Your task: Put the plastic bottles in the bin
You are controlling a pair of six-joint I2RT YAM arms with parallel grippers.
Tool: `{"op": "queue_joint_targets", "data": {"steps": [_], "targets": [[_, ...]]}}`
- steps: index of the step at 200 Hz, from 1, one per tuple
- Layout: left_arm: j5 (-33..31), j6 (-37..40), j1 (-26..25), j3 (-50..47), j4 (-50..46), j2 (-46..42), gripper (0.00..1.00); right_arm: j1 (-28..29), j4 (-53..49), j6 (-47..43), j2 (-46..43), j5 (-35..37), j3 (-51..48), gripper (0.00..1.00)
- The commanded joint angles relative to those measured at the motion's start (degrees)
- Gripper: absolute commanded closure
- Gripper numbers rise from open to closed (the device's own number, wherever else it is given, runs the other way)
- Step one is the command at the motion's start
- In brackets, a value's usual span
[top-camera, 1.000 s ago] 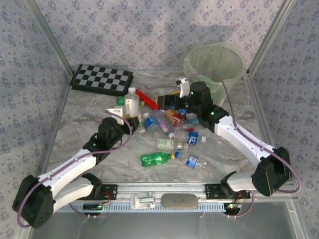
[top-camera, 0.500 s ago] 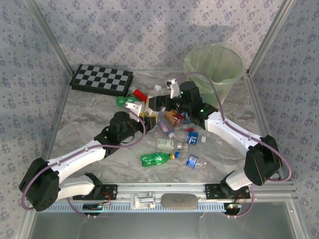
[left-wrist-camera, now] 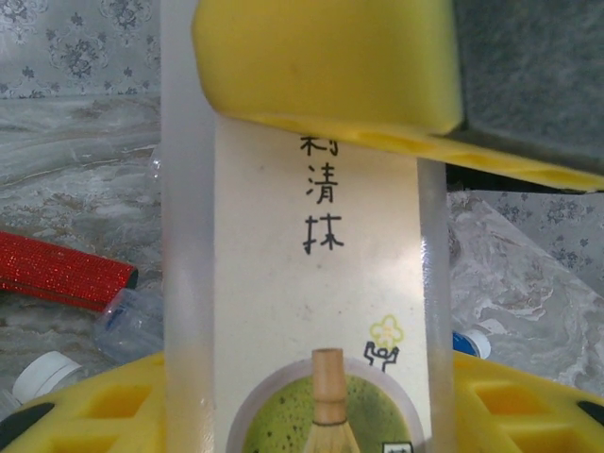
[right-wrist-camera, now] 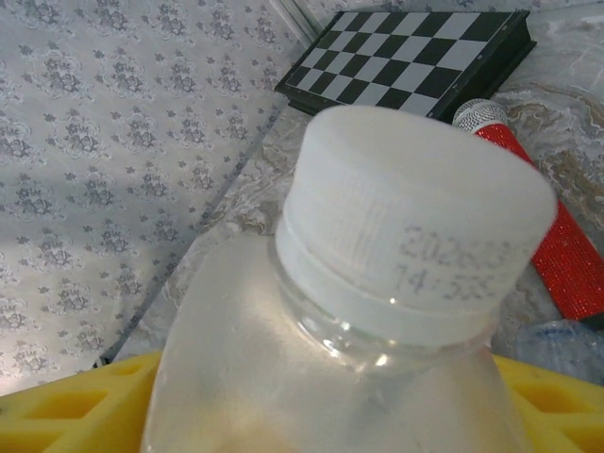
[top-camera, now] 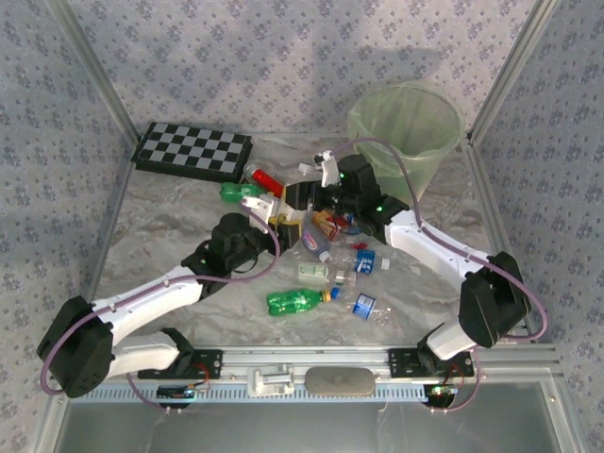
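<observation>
Over the middle of the marbled grey table (top-camera: 160, 226) both arms meet on one bottle. The left claw (top-camera: 262, 206) is clamped on the frosted plastic bottle with the cream matcha label (left-wrist-camera: 311, 283); up close, yellow pads sit tight against the label on both sides. The right claw (top-camera: 300, 195) has come in from the other side, and its yellow fingers (right-wrist-camera: 66, 406) flank the bottle's shoulders just under the white screw cap (right-wrist-camera: 415, 217). Whether it is actually squeezing, I cannot tell.

That bottle is up off the pile, well short of the pale green translucent round bin (top-camera: 439, 151), which stands at the far right corner.

The other plastic bottles lie loose on the table:
- a green bottle with a yellow cap (top-camera: 297, 301) is on its side near the front
- a clear blue-labelled bottle (top-camera: 364, 305) is just beside it
- a small jumble of clear and orange-labelled bottles (top-camera: 335, 247) sits under the right arm
- another green bottle (top-camera: 231, 192) lies beyond the left claw

The long red glittery stick (top-camera: 267, 179) lies near the flat black-and-white checkerboard (top-camera: 193, 151) at the far left.
</observation>
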Motion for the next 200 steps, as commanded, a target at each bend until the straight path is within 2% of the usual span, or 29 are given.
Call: {"op": "queue_joint_targets", "data": {"steps": [1,26,49,93,127,171,200], "targets": [[-0.2,1.4,-0.7,2.6,2.2,0.1,0.45,0.1,0.2,-0.7,0.3,-1.9,1.8,0.36],[-0.9,1.1,-0.8,2.5,2.1,-0.2,0.29,-0.2,0.2,-0.5,0.2,-2.3,1.8,0.45],[-3.2,0.8,-0.8,2.1,1.3,-1.1,0.18,-0.6,-0.3,-1.0,-0.1,-2.4,1.8,0.47],[-13.5,-0.3,-0.7,-2.1,0.8,-6.8,0.11,-2.7,-4.6,-6.5,-2.9,-0.1,3.6,0.47],[-20.2,-4.7,2.2,-4.7,-2.6,-10.4,0.05,-5.2,-8.3,-10.9,-5.3,0.2,5.0,0.47],[-20.3,-19.7,11.5,-8.2,-9.3,-11.6,0.0,-8.5,-14.6,-18.4,-8.0,-1.3,9.4,0.47],[-19.7,-24.1,13.5,-10.3,-9.7,-11.7,0.0,-11.0,-18.7,-22.8,-8.8,-2.1,15.1,0.47]]}}
